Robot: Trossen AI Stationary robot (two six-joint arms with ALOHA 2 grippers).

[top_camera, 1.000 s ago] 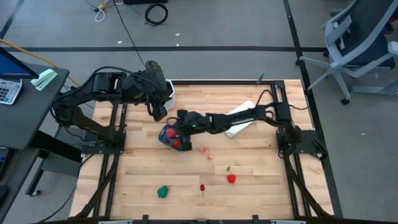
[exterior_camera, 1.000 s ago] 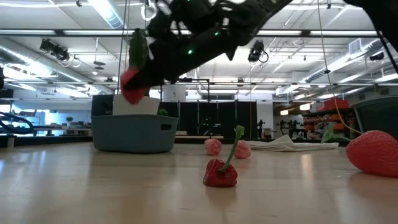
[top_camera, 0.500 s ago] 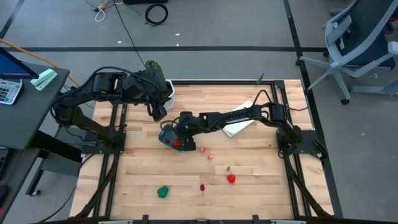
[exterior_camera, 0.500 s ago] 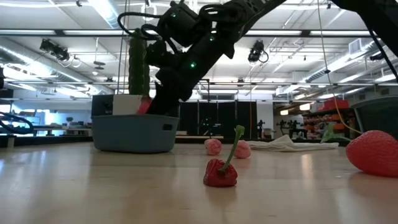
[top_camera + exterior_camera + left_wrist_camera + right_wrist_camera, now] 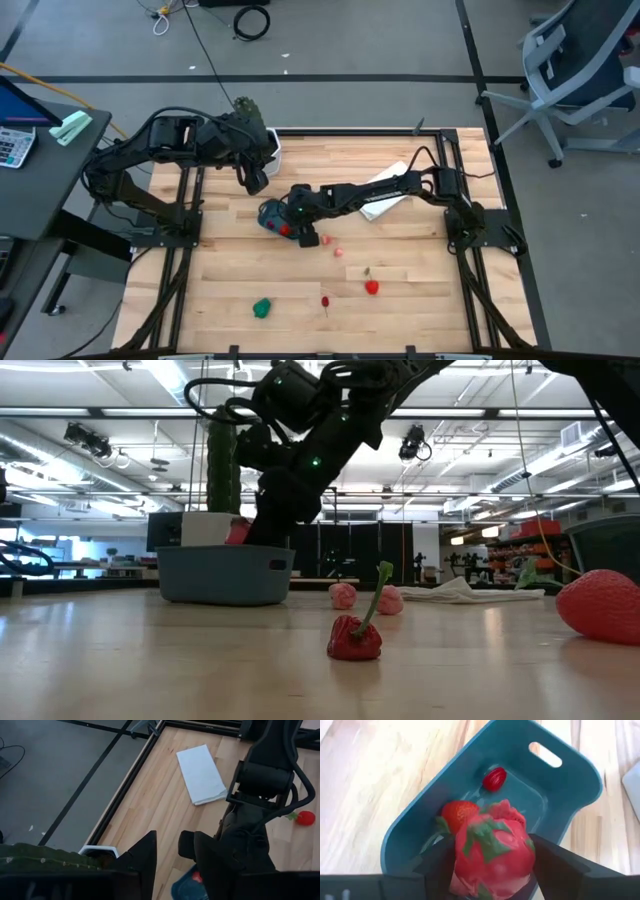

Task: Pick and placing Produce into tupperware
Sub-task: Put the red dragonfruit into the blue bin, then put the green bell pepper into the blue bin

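Holding a red fruit (image 5: 492,847) over the teal tupperware (image 5: 560,795), right gripper (image 5: 490,865) clamped; wooden table (image 5: 400,300) beyond tupperware largely open. Left gripper (image 5: 167,852) parted, empty.

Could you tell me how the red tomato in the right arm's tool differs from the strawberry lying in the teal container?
The tomato is bigger and rounder, with a green star-shaped top; the strawberry is smaller and tapered. The tomato sits between the right tool's fingers above the container; the strawberry lies loose on its floor. Both are red.
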